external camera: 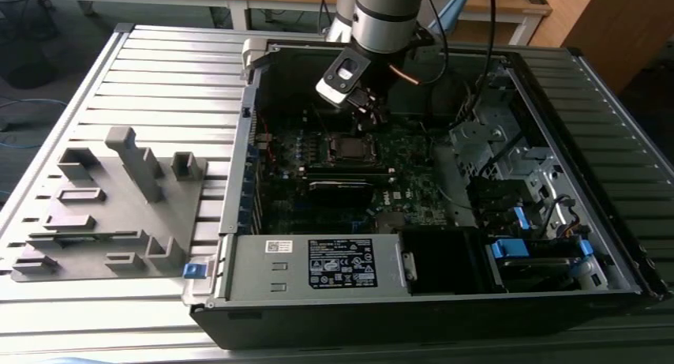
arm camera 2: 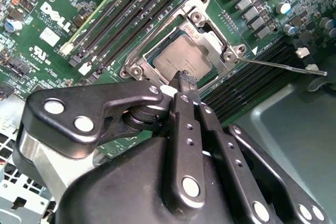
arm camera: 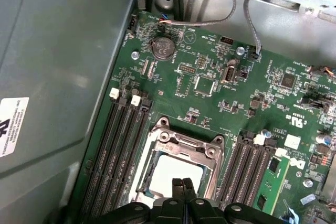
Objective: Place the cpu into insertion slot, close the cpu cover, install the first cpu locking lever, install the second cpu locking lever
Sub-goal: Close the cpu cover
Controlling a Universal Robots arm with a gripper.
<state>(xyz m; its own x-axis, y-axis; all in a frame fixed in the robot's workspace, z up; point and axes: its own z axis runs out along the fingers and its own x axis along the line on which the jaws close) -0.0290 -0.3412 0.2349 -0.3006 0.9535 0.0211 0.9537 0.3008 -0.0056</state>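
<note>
The tool (arm camera 2: pixel 185 80) is pinched together with nothing between its black, riveted metal fingers, and its narrow tip hangs right over the edge of the cpu (arm camera 2: pixel 178 59). A closed tip suits pressing or nudging better than grasping, and I judge that is why it is held so. The cpu, a flat square with a dull, pale grey face, already lies in the insertion slot (external camera: pixel 346 147). The cover (arm camera 2: pixel 210 38), a thin silver frame with screw heads at its corners, lies down around it, so the chip shows through the window. A slim wire lever (arm camera 2: pixel 278 65) juts free across the long black memory slots (arm camera 2: pixel 131 9), apparently not latched. Glossy green board (arm camera: pixel 210 61) rings the socket. In the exterior view, the open case (external camera: pixel 421 320) lies on the ribbed grey table (external camera: pixel 169 72).
</note>
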